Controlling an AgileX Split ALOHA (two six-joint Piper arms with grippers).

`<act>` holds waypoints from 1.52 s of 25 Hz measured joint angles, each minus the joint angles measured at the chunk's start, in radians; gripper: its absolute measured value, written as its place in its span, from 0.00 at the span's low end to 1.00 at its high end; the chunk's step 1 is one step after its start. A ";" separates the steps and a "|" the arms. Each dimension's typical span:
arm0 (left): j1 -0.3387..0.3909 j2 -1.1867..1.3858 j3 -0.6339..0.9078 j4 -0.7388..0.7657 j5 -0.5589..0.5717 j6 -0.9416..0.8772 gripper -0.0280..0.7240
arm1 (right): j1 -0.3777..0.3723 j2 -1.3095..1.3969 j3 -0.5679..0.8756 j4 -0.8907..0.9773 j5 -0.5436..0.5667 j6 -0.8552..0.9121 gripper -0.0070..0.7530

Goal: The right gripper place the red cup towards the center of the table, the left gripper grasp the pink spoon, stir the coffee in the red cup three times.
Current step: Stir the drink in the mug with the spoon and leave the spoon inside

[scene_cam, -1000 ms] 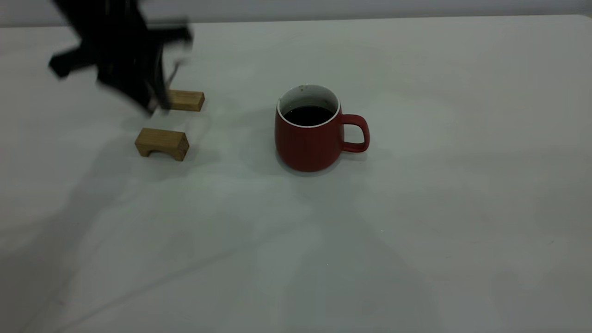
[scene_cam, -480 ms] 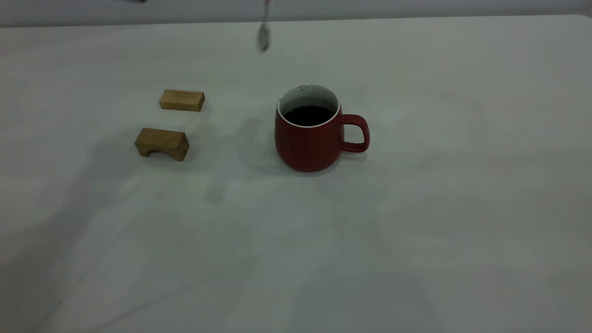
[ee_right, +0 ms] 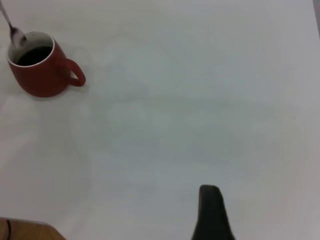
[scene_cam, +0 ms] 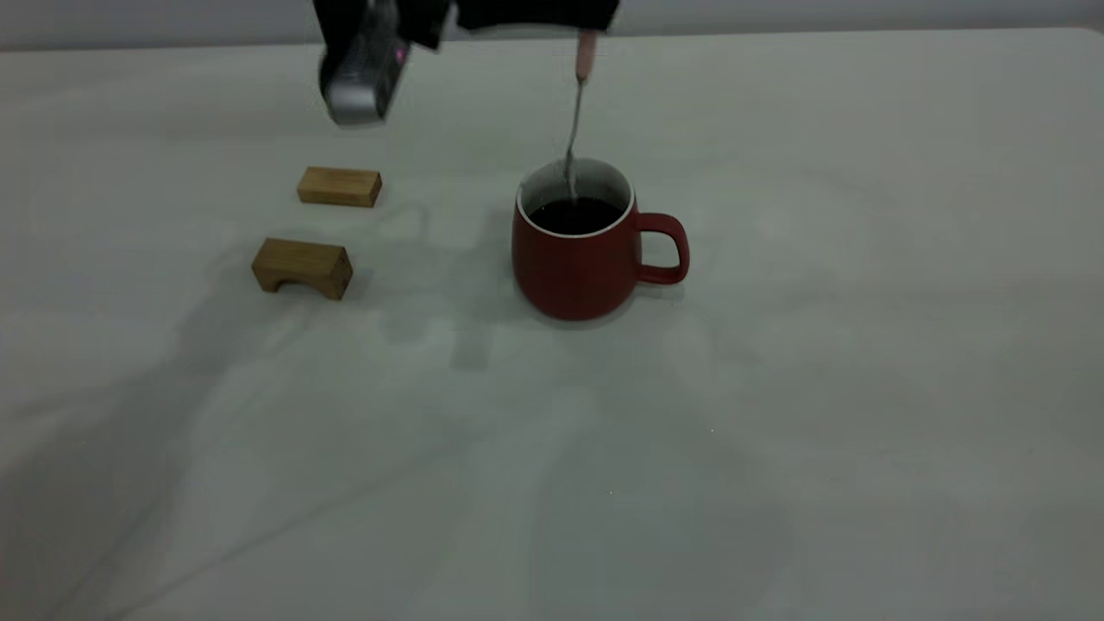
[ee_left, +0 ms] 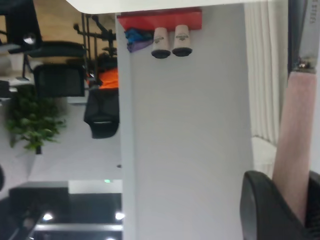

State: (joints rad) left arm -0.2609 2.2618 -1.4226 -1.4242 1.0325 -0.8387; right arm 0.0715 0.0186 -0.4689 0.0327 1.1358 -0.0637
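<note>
Your red cup (scene_cam: 576, 259) stands upright near the middle of the desk (scene_cam: 862, 388), its loop handle pointing right, and the coffee (scene_cam: 574, 216) lies dark and round below the white rim. The pink spoon (scene_cam: 576, 112) hangs almost upright over the cup's far left rim, its pale handle topmost and its metal bowl down inside the cup against the white inner wall, at or just above the liquid; you cannot tell whether it touches the coffee. Your left claw (scene_cam: 586, 21) sits above the cup at the top edge of the exterior view and is clamped on the spoon's pink handle; the left wrist view shows that handle (ee_left: 297, 145) pinched against a black finger (ee_left: 265, 210). A silver-grey module (scene_cam: 358, 73) on that arm hangs to the left of the cup. Further left on the desk lie two wooden blocks, a flat one (scene_cam: 339, 186) farther back and an arched one (scene_cam: 303, 267) nearer, both well apart from the cup. Your right claw (ee_right: 212, 212) is well away from the cup, with only one dark finger showing, and it is open.
</note>
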 joint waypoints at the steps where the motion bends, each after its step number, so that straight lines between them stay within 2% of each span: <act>1: -0.001 0.015 0.000 -0.011 -0.009 0.005 0.27 | 0.000 0.000 0.000 0.000 0.000 0.000 0.78; 10: -0.001 0.130 0.000 -0.058 -0.125 0.065 0.27 | 0.000 0.000 0.000 0.000 0.000 0.000 0.78; 14: -0.002 0.145 -0.001 -0.120 -0.185 0.210 0.27 | 0.000 0.000 0.000 0.000 0.000 0.000 0.78; 17: -0.009 0.169 -0.001 -0.221 -0.146 0.281 0.27 | 0.000 0.000 0.000 0.000 0.000 0.000 0.78; 20: -0.015 0.200 -0.001 -0.278 -0.076 0.242 0.27 | 0.000 0.000 0.000 0.000 0.000 0.000 0.78; 25: -0.017 0.212 -0.001 -0.211 -0.044 0.127 0.27 | 0.000 0.000 0.000 0.000 0.000 0.000 0.78; 30: -0.017 0.153 -0.001 -0.113 -0.164 0.100 0.27 | 0.000 0.000 0.000 0.000 0.000 0.000 0.78; 34: -0.017 0.139 -0.004 -0.099 -0.234 0.164 0.27 | 0.000 0.000 0.000 0.000 0.000 0.000 0.78; 38: -0.017 0.158 -0.005 -0.176 -0.191 0.252 0.27 | 0.000 0.000 0.000 0.000 0.000 0.000 0.78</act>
State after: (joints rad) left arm -0.2784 2.4197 -1.4281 -1.5999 0.8419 -0.5867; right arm 0.0715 0.0186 -0.4689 0.0327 1.1358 -0.0637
